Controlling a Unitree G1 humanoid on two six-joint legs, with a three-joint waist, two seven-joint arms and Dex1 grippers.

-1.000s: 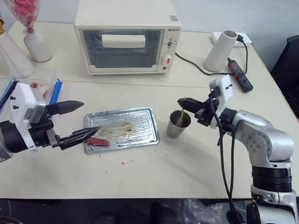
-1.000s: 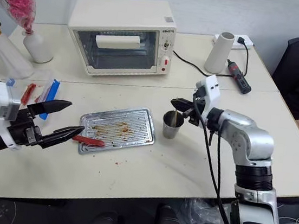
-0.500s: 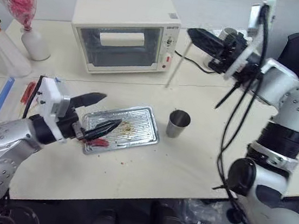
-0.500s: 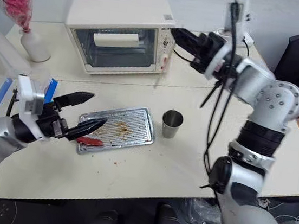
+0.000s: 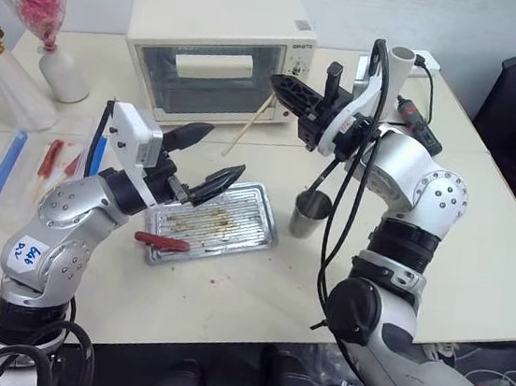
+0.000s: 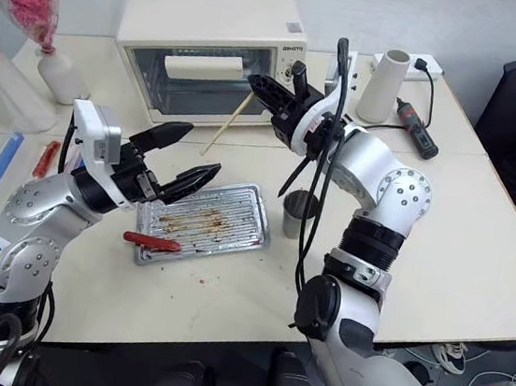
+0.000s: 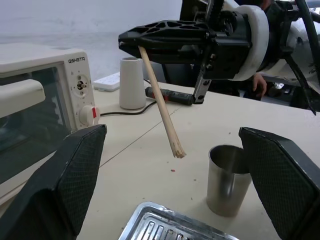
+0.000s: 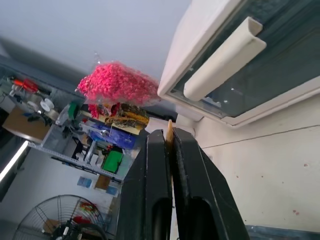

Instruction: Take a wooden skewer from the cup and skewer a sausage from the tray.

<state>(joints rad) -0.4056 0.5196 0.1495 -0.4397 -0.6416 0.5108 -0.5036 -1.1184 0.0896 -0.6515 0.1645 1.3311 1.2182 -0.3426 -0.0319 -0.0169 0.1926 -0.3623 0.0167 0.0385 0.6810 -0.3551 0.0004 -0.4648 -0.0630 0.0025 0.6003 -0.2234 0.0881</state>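
Cream table (image 5: 479, 230) before a grey wall, bearing one toaster oven (image 5: 218, 56), one tray (image 5: 212, 220), one cup (image 5: 309, 214), one sausage (image 5: 162, 241) on the tray; left gripper (image 5: 207, 160) spread above tray, right gripper (image 5: 281, 85) pinching one wooden skewer (image 5: 248, 128) aloft.

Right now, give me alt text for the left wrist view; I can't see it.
The right gripper, shut, holds the wooden skewer slanting down to the left of the cup. The left gripper's open fingers frame it, with the tray below.
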